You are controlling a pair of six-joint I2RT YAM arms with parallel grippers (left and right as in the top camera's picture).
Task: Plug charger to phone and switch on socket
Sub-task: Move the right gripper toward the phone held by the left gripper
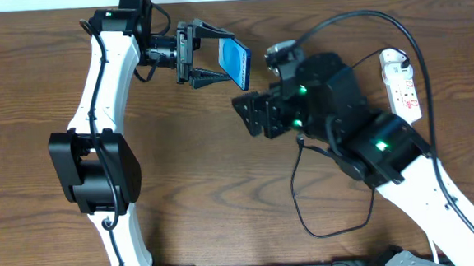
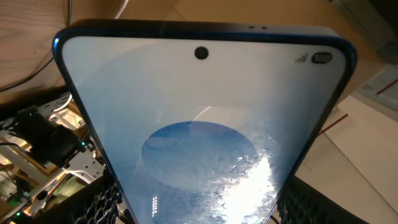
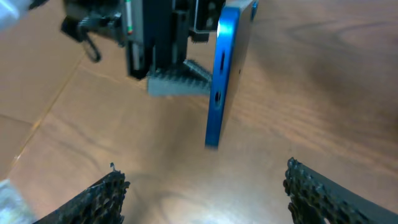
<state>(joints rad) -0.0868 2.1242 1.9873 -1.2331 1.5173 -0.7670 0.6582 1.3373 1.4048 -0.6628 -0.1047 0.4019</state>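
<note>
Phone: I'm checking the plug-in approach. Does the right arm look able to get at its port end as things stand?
Probably yes. The left tool holds the phone up off the table, port end toward the right tool, whose jaws stand open and empty; nothing shows between them.

Overhead cam looks straight down from way up, with the phone (image 1: 236, 63) small under it. Left wrist cam's jammed right against its screen; right wrist cam faces its blue edge from close by. All three catch it.
</note>
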